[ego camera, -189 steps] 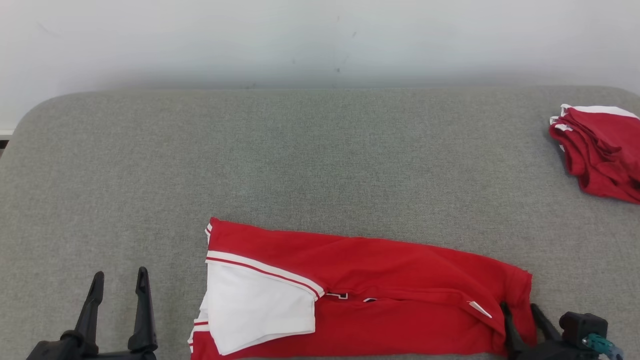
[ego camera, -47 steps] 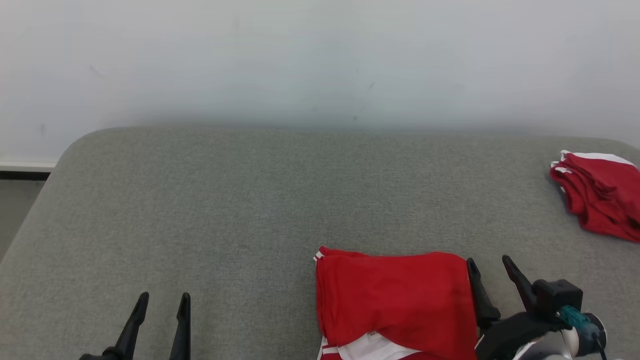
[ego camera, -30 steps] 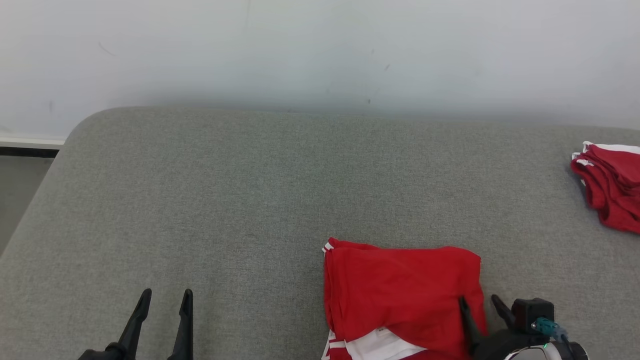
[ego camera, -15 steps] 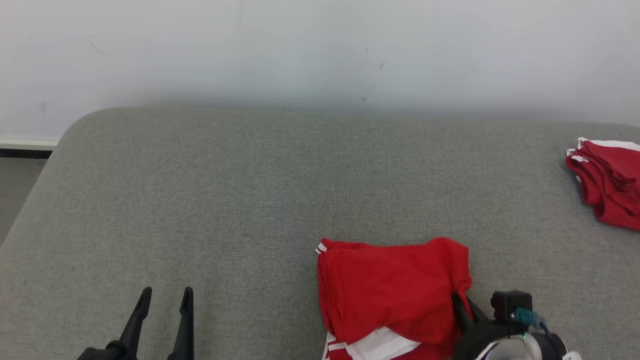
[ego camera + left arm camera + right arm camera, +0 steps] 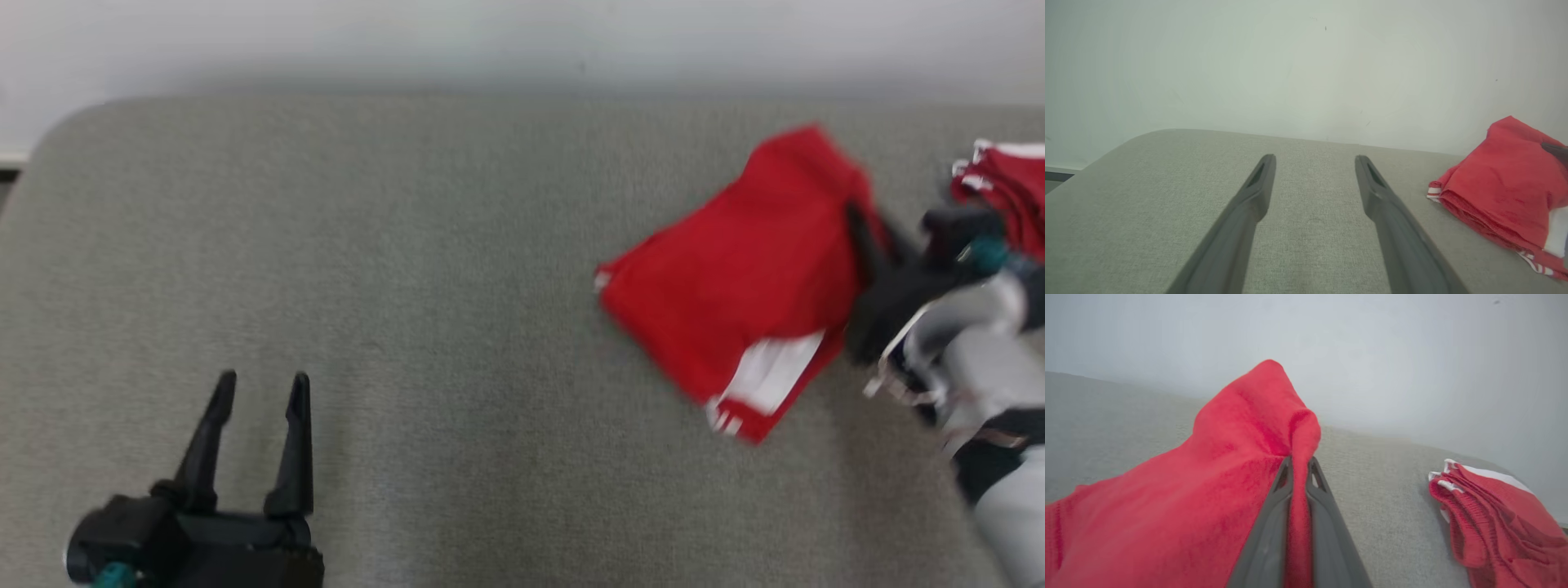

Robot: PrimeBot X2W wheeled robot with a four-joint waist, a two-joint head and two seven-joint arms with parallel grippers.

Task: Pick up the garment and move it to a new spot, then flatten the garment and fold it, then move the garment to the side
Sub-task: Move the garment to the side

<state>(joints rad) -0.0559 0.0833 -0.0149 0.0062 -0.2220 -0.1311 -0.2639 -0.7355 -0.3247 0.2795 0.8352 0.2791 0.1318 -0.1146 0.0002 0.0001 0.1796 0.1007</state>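
Gripping a raised fold of the folded red garment, the right gripper sits at the right of the head view, its two dark fingers pressed nearly together with the cloth pinched between them. The garment, red with a white panel and striped trim at its lower corner, is in the upper right of the head view, tilted on the grey padded table. This part of the head view is blurred. A second pile of red clothes lies just beyond it at the right edge. At the lower left, the left gripper has its fingers spread apart, holding nothing. A pale wall runs along the top.
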